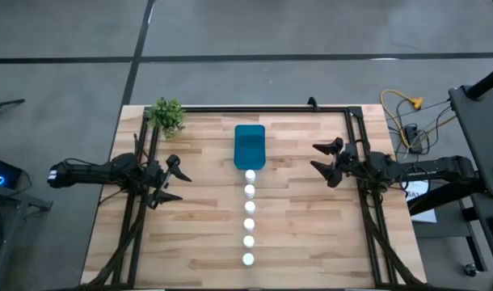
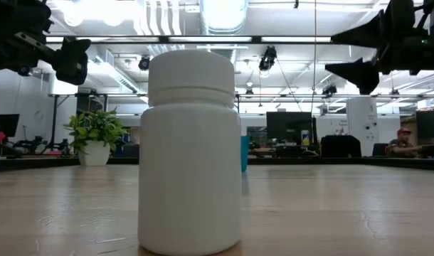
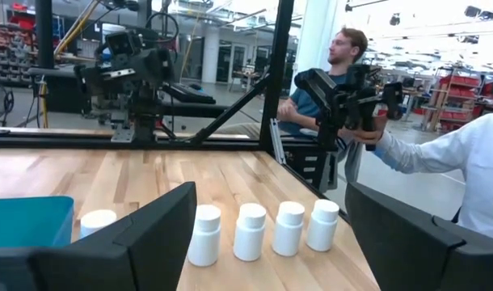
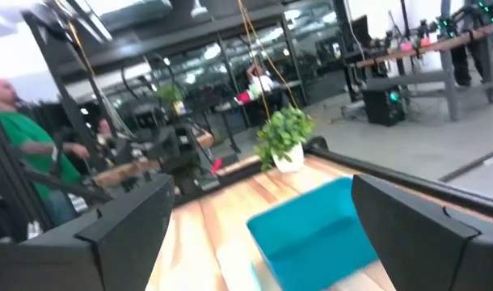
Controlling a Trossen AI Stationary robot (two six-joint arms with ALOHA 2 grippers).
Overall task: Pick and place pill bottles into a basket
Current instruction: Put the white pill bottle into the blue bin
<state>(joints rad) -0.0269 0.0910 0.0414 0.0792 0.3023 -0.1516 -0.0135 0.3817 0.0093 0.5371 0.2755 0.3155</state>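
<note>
On the wooden surface (image 1: 198, 210), six bottles (image 1: 249, 225) stand in a line beside the empty basket (image 1: 250, 146). Both claws, left (image 1: 172, 181) and right (image 1: 324, 162), hang open. Best grip the nearest bottle upright, below its cap.

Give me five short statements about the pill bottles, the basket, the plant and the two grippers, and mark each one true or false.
1. The pill bottles stand in a single straight row on the table. True; six show in the high view.
2. The basket lies at the end of that row, next to the nearest bottle. True.
3. The left gripper holds a bottle. False: its fingers are open and empty, off to the side of the row.
4. The plant stands inside the basket. False: it stands at a table corner on the left arm's side, apart from the basket.
5. The right gripper is shut on the basket's rim. False: it is open, away from the basket.
</note>
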